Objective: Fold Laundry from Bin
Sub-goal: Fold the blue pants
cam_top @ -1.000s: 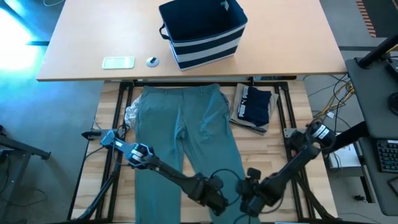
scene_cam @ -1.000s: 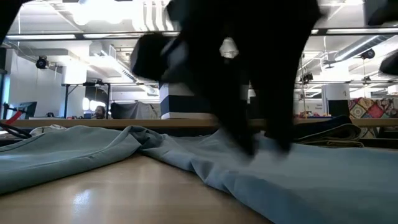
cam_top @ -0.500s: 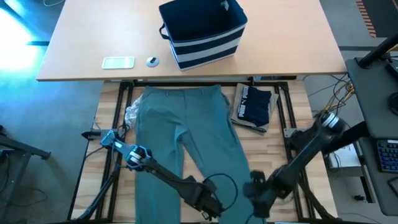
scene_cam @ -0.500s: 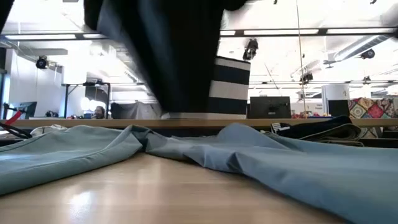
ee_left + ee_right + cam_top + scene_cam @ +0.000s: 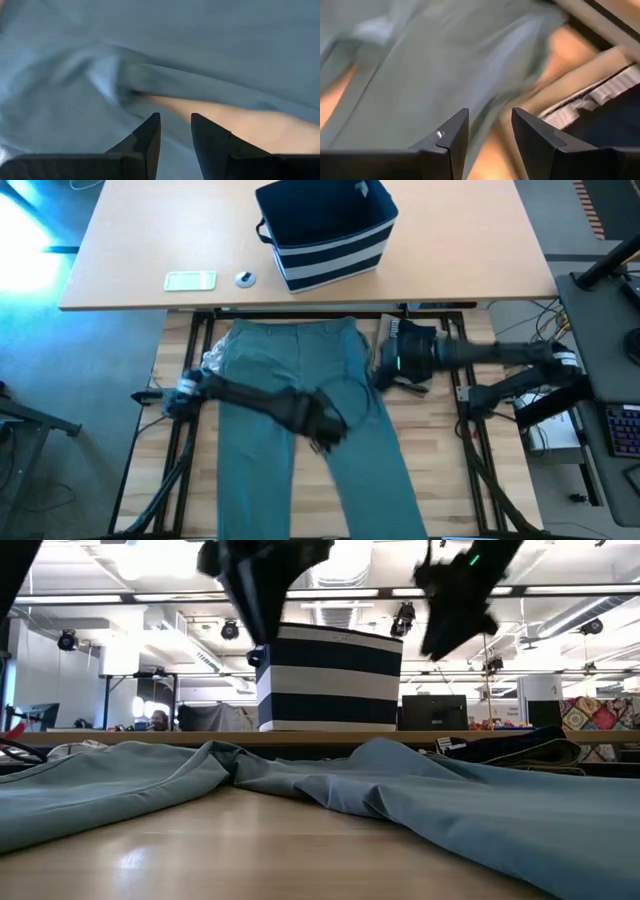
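Teal-green trousers (image 5: 300,410) lie flat on the wooden table, waist at the far edge and legs running toward the near edge. My left gripper (image 5: 175,125) hangs open above the trousers' crotch (image 5: 325,430), holding nothing. My right gripper (image 5: 490,120) is open in the air by the trousers' right hip, next to a folded navy garment with white print (image 5: 415,350), which rests on a tan one. A grey-white garment (image 5: 212,360) lies crumpled at the trousers' left hip. The striped navy bin (image 5: 325,230) stands on the far desk.
A white flat object (image 5: 190,280) and a small round one (image 5: 245,278) lie on the far desk, left of the bin. Bare wood shows on both sides of the trouser legs. In the low view both arms (image 5: 260,580) hang high above the cloth.
Both grippers have risen from the trouser legs at the near edge. The left has gone toward the far edge, over the crotch. The right has swung far, toward the folded stack. The trousers lie flat, the right leg a little further right.
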`<state>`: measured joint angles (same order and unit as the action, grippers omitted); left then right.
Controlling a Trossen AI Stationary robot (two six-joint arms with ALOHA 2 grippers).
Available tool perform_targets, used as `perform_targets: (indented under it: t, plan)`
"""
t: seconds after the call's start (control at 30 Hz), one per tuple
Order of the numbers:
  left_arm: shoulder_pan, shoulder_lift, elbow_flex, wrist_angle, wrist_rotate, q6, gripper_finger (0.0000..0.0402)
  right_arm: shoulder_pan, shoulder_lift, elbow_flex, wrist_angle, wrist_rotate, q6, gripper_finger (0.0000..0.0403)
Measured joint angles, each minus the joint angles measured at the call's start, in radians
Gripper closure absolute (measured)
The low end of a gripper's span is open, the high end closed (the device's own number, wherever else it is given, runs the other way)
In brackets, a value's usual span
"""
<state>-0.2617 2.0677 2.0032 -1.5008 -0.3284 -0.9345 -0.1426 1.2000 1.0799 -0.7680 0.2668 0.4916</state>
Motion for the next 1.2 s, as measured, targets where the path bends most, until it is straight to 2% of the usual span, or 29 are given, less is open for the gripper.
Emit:
perform_targets:
  t: [0.13, 0.27, 0.4, 0.53, 0.63, 0.73, 0.8, 0.97, 1.07, 1.2]
  plan:
    - [0.119, -0.226, -0.293, 0.15, -0.027, 0.072, 0.0308, -0.282, 0.081, 0.001, 0.163, -0.277, -0.097, 0.0257]
    - [0.262, -0.411, -0.595, 0.389, -0.015, 0.14, 0.0308, -0.45, 0.226, 0.008, 0.34, -0.482, -0.099, 0.0257]
    - [0.426, -0.552, -0.818, 0.579, 0.041, 0.196, 0.0308, -0.522, 0.4, 0.065, 0.42, -0.537, -0.106, 0.0257]
    - [0.572, -0.603, -0.983, 0.701, 0.108, 0.297, 0.0308, -0.552, 0.586, 0.168, 0.409, -0.539, -0.145, 0.026]
    - [0.665, -0.617, -1.055, 0.753, 0.17, 0.349, 0.0308, -0.575, 0.714, 0.266, 0.357, -0.479, -0.167, 0.0262]
    - [0.74, -0.63, -1.082, 0.739, 0.189, 0.334, 0.0308, -0.602, 0.806, 0.387, 0.224, -0.338, -0.171, 0.0259]
    - [0.798, -0.66, -1.081, 0.738, 0.203, 0.324, 0.0307, -0.624, 0.834, 0.466, 0.119, -0.306, -0.198, 0.0256]
    - [1.006, -0.728, -1.081, 0.734, 0.258, 0.348, 0.0289, -0.655, 0.819, 0.59, 0.01, -0.348, -0.267, 0.0236]
    - [1.14, -0.742, -1.081, 0.735, 0.293, 0.365, 0.0267, -0.677, 0.801, 0.623, 0.005, -0.431, -0.233, 0.0211]
    - [1.253, -0.731, -1.081, 0.77, 0.377, 0.401, 0.0232, -0.714, 0.809, 0.632, 0.018, -0.467, -0.17, 0.017]
